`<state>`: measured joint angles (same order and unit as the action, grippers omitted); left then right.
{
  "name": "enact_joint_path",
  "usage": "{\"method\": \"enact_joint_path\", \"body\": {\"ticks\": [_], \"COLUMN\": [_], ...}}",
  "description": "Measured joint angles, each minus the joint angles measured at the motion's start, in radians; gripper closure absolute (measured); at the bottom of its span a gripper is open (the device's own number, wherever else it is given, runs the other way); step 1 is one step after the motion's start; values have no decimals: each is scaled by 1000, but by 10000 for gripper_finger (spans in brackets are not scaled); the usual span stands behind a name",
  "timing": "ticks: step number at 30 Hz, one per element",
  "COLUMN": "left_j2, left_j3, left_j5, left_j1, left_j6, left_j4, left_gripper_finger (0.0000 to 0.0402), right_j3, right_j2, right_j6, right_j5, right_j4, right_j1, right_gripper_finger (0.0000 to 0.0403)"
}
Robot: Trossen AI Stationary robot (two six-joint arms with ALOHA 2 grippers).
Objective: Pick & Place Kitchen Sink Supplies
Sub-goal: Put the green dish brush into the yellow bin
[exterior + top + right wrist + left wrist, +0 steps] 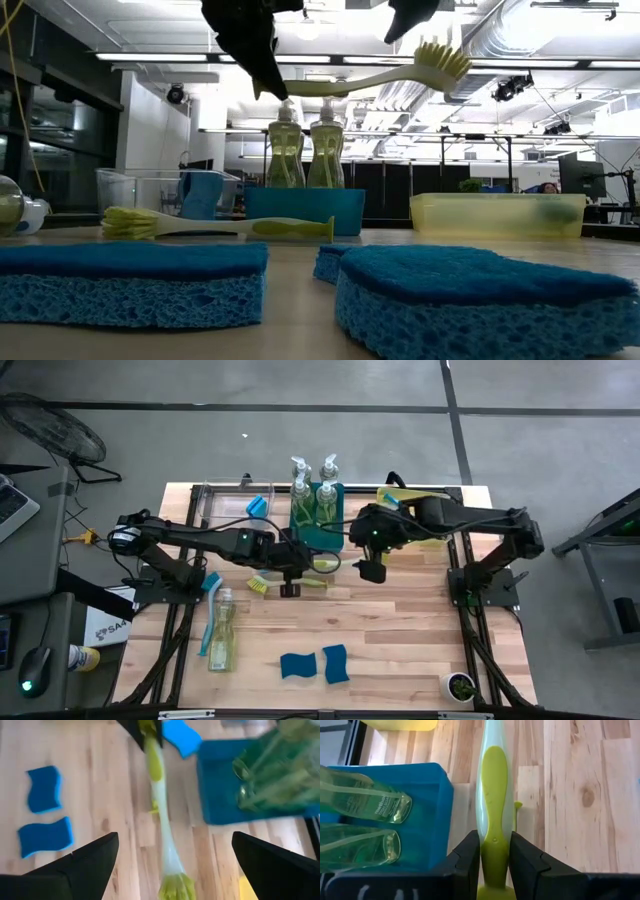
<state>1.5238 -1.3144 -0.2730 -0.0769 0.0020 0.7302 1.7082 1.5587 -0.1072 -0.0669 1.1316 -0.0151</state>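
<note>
A lime-green dish brush (350,82) hangs in the air over the table's middle, with my left gripper (291,576) shut on its handle. Its bristle head (441,60) points toward the table's right. My right gripper (372,567) hovers wide open just above that head (175,887), touching nothing. A second lime brush (285,583) lies flat on the table below. Four soap bottles (312,500) stand in the teal bin (318,532). A fifth bottle (222,640) lies on its side beside a blue brush (210,605). Two blue sponges (298,664) (336,664) lie near the front. My left gripper pinches the brush's lime-green handle (494,842) near its free end, between its two fingers (467,857). The fingers slant down from the table's left, and the brush runs on ahead of them. It is lifted clear and about level, with the bristles up (441,55).
A clear bin (225,505) holding a blue item (258,506) stands at the far left. A yellow bin (408,498) sits at the far right, under my right arm. A small round pot (458,685) stands at the near right corner. Bare wood lies between the sponges and the arms.
</note>
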Motion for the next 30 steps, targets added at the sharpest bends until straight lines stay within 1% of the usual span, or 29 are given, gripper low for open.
{"method": "enact_joint_path", "body": {"ticks": [3,6,9,14,17,21,26,30], "left_j2": [0,0,0,0,0,0,0,0], "left_j3": [0,0,0,0,0,0,0,0], "left_j5": [-1,-1,-1,-1,-1,5,17,32], "left_j1": [0,0,0,1,1,11,24,32], "left_j6": [-20,-33,-33,-32,-33,-33,-37,-51], "left_j4": [-12,-58,-119,-200,-242,-303,-370,-367], "left_gripper_finger": [325,325,325,325,325,325,325,325], "right_j3": [1,1,1,-38,-107,-243,-444,-560], "right_j2": [-8,-52,-125,-274,-356,-452,-560,-615], "right_j6": [-59,-118,-193,-377,-472,-596,-708,-777], "right_j5": [-50,-123,-218,-392,-480,-571,-697,-777], "right_j4": [41,80,106,123,122,97,-53,-123], "right_j1": [0,5,25,95,159,250,361,419], "right_gripper_finger": [20,20,20,20,20,20,20,20]}}
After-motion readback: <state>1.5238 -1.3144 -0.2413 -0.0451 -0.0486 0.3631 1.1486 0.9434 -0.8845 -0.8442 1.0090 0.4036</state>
